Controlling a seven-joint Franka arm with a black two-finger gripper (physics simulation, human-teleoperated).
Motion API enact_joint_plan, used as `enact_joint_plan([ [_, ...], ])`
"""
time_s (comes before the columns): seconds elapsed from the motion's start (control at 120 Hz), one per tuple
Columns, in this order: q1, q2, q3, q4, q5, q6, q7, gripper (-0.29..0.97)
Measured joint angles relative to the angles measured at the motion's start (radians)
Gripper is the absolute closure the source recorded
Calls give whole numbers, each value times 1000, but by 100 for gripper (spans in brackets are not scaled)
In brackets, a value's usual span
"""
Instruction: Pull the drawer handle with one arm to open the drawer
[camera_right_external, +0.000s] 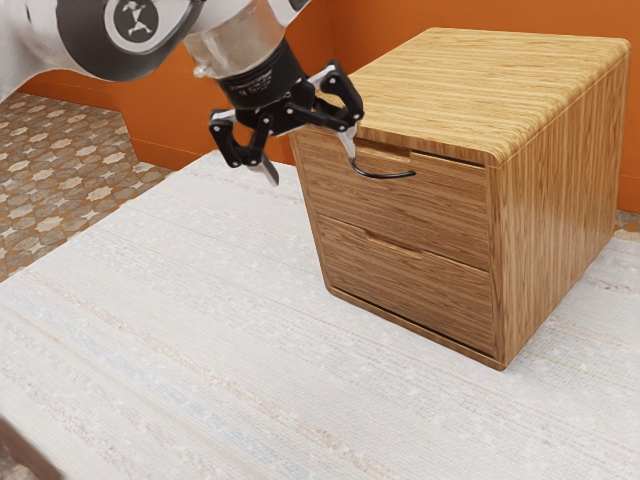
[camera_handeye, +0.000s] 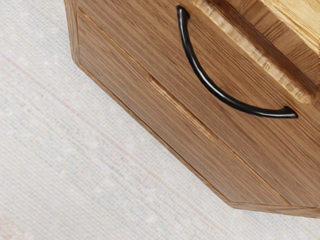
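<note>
The pincer is up at the cabinet's front top corner, on the exterior view's left, fingers spread wide and gripping nothing. One fingertip sits right at the near end of the black drawer handle, looks touching or just beside it. The other hangs out past the cabinet's edge, over the pale tabletop. The curved handle bows out from the top drawer, just under the cabinet's lid. In the wrist view the handle arcs just ahead of the hand, with the lower drawer beneath it. The top drawer's front looks level with the lower one's.
</note>
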Motion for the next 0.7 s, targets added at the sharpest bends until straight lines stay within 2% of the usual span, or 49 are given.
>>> enact_joint_plan([
  [0.317, -28, 32, 8, -46, 4, 154, -287, 0],
  [0.7, -11, 30, 12, -122, 3, 253, -481, 0],
])
